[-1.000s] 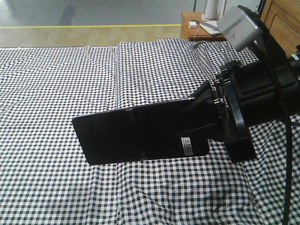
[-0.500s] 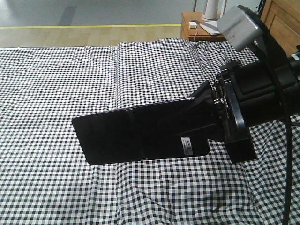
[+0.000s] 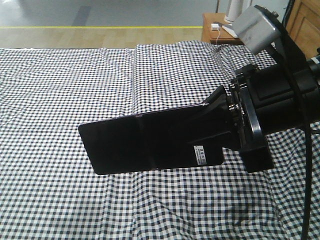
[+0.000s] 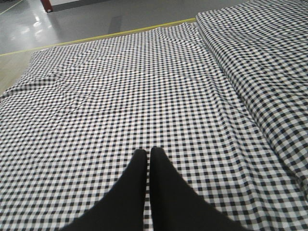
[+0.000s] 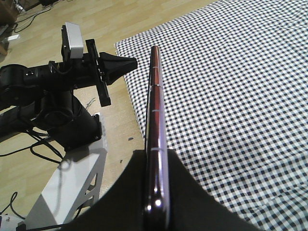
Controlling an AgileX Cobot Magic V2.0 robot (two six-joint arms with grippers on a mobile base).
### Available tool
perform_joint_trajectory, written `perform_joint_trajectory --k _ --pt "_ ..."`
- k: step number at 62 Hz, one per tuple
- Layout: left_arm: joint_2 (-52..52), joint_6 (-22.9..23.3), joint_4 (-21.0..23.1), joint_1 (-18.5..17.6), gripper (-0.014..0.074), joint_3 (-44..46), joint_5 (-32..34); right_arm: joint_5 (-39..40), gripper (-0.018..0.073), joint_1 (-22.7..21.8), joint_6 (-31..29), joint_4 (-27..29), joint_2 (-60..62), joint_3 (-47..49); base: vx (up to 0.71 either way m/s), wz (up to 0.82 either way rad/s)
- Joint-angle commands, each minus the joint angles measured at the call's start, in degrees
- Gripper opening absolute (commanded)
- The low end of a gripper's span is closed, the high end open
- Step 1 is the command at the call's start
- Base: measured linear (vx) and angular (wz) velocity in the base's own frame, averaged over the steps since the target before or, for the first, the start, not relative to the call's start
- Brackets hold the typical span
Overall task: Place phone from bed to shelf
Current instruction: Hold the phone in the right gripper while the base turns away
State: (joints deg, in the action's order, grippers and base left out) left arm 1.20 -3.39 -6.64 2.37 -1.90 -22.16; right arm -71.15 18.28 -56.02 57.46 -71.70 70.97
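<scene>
The phone (image 3: 140, 142), a glossy black slab with a white barcode sticker, hangs on edge above the checked bed (image 3: 60, 80). My right gripper (image 3: 212, 125) is shut on the phone's right end. In the right wrist view the phone (image 5: 155, 110) shows edge-on, clamped between the two black fingers of the right gripper (image 5: 155, 156). My left gripper (image 4: 147, 153) is shut with nothing in it, hovering over the bed sheet (image 4: 120, 86). It also appears in the right wrist view as the left gripper (image 5: 130, 63), off the bed's edge. The shelf is out of view.
A small brown nightstand (image 3: 212, 27) with a white item stands behind the bed at the back right. Wooden panelling (image 3: 306, 20) fills the top right corner. The robot base (image 5: 72, 178) and cables stand on the wood floor beside the bed.
The bed and nightstand have shifted a little to the right in the front view. The phone stays in the right gripper at the same spot in the picture.
</scene>
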Motion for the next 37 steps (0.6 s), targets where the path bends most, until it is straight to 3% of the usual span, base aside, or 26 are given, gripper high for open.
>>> perform_joint_trajectory --k 1,37 --pt "0.4 0.0 0.1 0.0 0.0001 -0.3 4.2 -1.8 -0.0001 0.1 -0.5 4.7 1.5 1.5 -0.05 0.19" --pt "0.4 0.0 0.1 0.0 0.0001 -0.3 4.2 -1.9 -0.0001 0.1 -0.6 4.7 1.5 1.5 -0.10 0.40"
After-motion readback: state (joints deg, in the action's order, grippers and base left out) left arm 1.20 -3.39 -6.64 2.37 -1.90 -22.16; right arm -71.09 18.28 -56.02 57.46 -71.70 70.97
